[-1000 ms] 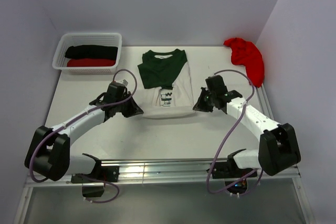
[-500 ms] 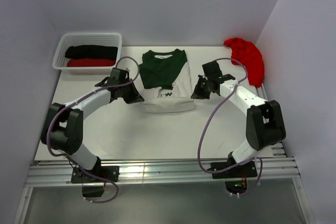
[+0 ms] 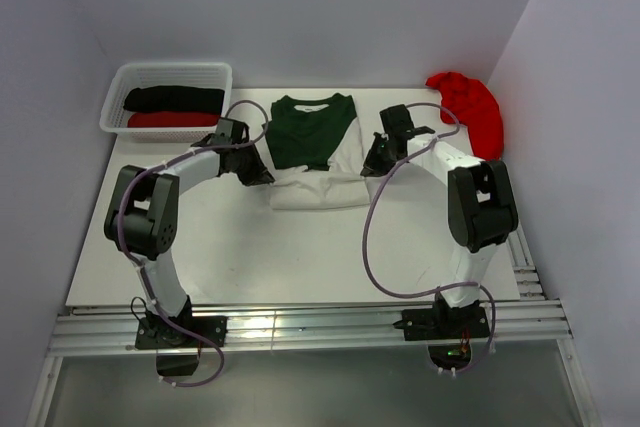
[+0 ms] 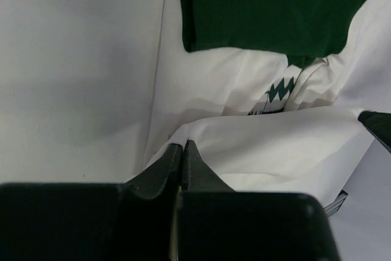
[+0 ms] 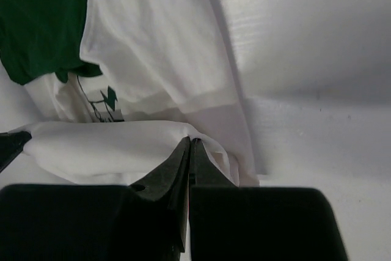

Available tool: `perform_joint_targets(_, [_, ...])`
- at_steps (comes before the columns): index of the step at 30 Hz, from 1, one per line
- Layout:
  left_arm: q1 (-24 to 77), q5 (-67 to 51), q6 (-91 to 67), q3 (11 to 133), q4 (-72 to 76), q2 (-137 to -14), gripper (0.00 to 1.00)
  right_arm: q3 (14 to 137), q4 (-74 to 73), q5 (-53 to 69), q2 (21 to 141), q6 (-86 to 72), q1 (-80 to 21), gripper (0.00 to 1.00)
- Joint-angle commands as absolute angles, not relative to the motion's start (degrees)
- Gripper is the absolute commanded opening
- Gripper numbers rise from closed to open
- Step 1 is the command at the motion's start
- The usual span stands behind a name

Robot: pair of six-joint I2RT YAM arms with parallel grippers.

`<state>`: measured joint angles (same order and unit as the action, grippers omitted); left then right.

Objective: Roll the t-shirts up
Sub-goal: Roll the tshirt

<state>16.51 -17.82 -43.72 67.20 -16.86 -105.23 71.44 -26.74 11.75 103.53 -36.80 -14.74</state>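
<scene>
1. As the overhead camera shows it, the white-and-green tee (image 3: pixel 312 147) lies flat near the middle of the desk's (image 3: pixel 250 247) far edge, collar toward the far edge. Its near hem is turned up into a low fold. The left gripper (image 3: pixel 258 175) sits at the fold's left end and the right gripper (image 3: pixel 370 169) at its right end.
2. At the far left corner a white lattice basket (image 3: pixel 113 105) holds a black roll (image 3: pixel 173 99) and, just nearer, a red roll (image 3: pixel 172 119), side by side. A loose red tee (image 3: pixel 468 107) is heaped at the far right corner.
3. From the left wrist, the left gripper (image 4: pixel 183 151) has its jaws pressed together at the edge of the turned-up white cloth (image 4: pixel 263 145). It appears to pinch a thin layer there, with bare desk (image 4: pixel 79 59) to its left.
4. From the right wrist, the right gripper (image 5: pixel 189 148) is likewise closed. White fabric (image 5: pixel 153 47) bunches around its tips, so it seems to hold the fold's other end, and the print (image 5: pixel 101 105) shows just beyond.
5. Handling, as I judge it: the cotton is light, limp and likely to sag or skew between two pinch points. The best hold is at the fold's two ends, level with each other, so the roll stays even and tight.
</scene>
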Motion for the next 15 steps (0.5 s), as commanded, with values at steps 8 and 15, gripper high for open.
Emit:
perform_joint_targets(8, [15.56, -15.91, -42.89, 70.67, -10.81, -106.18, 0.35, 78.57, -24.17, 7.57, 107.76, -38.76, -12.57, 0.11])
perform_joint_targets(15, [16.08, -8.18, -41.84, 69.79, -14.15, -97.05, 0.62, 72.78, -22.86, 4.66, 95.74, -37.44, -12.57, 0.49])
